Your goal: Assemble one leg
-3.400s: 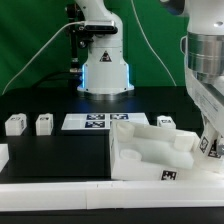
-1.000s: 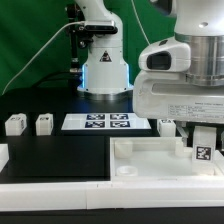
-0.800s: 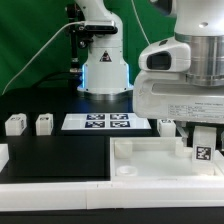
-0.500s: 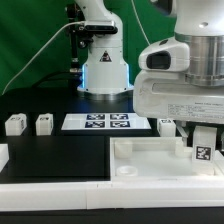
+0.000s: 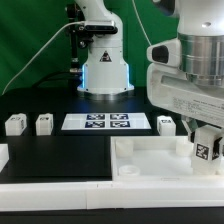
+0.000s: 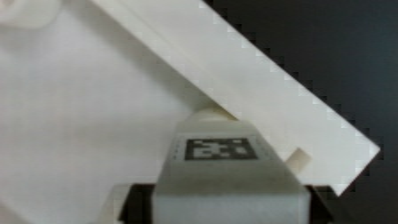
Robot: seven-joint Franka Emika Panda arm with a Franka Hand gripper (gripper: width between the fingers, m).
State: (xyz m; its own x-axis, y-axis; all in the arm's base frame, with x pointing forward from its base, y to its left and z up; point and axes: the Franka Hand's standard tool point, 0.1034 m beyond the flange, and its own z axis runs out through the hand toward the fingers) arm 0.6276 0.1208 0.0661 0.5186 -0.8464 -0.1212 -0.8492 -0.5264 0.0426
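My gripper (image 5: 205, 156) is shut on a leg (image 5: 204, 149), a small white block with a black-and-white tag, at the exterior view's right. It holds the leg at the front right corner of the large white tray-like piece (image 5: 150, 163). In the wrist view the leg (image 6: 219, 150) sits between my dark fingers (image 6: 146, 202), over the tray-like piece's floor and rim (image 6: 214, 60). Three more legs stand on the black table: two at the left (image 5: 15, 124) (image 5: 44, 123) and one behind the tray-like piece (image 5: 166, 123).
The marker board (image 5: 105, 122) lies at the table's middle back, in front of the robot base (image 5: 104, 70). Part of another white piece (image 5: 3, 155) shows at the exterior view's left edge. A white ledge (image 5: 60, 190) runs along the front.
The gripper has turned with the leg still held. Some seconds ago the tray-like piece stood turned at another angle.
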